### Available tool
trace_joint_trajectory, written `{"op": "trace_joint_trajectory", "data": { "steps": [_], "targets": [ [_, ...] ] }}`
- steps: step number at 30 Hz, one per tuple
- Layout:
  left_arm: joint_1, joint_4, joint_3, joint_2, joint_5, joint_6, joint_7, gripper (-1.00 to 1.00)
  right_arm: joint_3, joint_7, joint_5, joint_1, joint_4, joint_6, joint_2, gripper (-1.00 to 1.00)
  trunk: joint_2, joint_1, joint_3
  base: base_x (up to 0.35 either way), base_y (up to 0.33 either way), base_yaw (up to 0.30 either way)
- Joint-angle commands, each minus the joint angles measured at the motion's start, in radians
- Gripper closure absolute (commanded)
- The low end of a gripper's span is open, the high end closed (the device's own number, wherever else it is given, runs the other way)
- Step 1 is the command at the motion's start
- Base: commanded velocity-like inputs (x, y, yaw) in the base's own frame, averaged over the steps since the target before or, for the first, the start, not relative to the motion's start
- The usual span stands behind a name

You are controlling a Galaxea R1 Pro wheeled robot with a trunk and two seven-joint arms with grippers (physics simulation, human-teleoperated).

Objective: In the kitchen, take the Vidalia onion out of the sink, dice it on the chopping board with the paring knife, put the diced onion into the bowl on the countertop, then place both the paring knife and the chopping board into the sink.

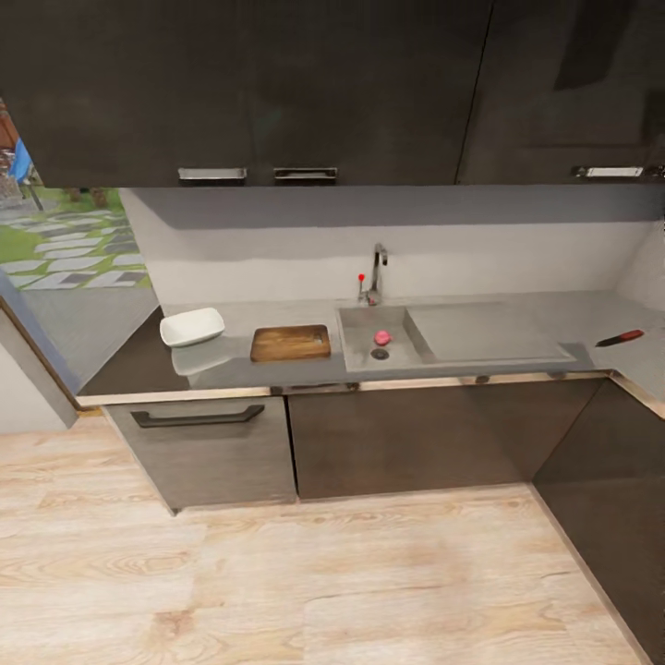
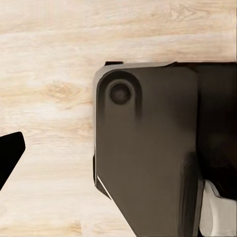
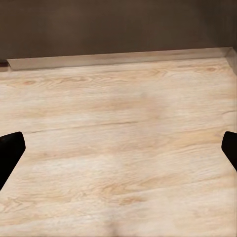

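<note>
Wooden floor [image 1: 369, 591] before sink [image 1: 369, 356]

Even, soft light fills my head view, brightest through the window [image 1: 69, 242] on my left. The upper cabinets [image 1: 277, 88] cast a broad shadow band on the wall. The glossy counter [image 1: 231, 365] mirrors the bowl [image 1: 192, 326]. Everything renders slightly soft; my wrist views blur the floor [image 3: 118, 148] grain.

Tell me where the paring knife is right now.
In the head view the paring knife lies on the countertop at the far right, beyond the sink's drainboard and well away from the chopping board left of the basin.
</note>
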Motion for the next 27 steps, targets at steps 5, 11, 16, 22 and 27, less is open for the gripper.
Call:
{"op": "trace_joint_trajectory", "data": {
  "steps": [5,11,16,22,27],
  "targets": [
    [0.000,-0.232,-0.001,-0.050,0.001,0.228,0.064,-1.00,-0.005,-0.007,0.010,-0.001,0.001,-0.003,-0.001,-1.00,-0.002,0.001,0.006,0.000,-0.010,0.000],
    [0.000,-0.818,-0.038,-0.124,0.001,0.794,0.144,-1.00,-0.006,-0.006,0.009,-0.001,0.002,-0.003,-0.003,-1.00,-0.002,0.001,0.016,0.000,-0.001,0.000],
    [-0.020,-1.201,-0.146,-0.150,0.001,1.096,0.156,-1.00,-0.007,-0.006,0.009,-0.001,0.002,-0.003,-0.003,-1.00,-0.002,0.001,0.023,0.000,0.000,0.000],
    [-0.255,-1.361,-0.207,-0.165,0.008,1.288,0.158,-1.00,-0.007,-0.006,0.009,-0.001,0.002,-0.003,-0.002,-1.00,-0.002,0.001,0.031,0.000,0.000,0.000],
    [-0.551,-1.274,-0.217,-0.170,0.046,1.309,0.157,-1.00,-0.008,-0.006,0.009,-0.001,0.001,-0.003,-0.003,-1.00,-0.002,0.001,0.038,0.000,0.000,0.000]
  ]
}}
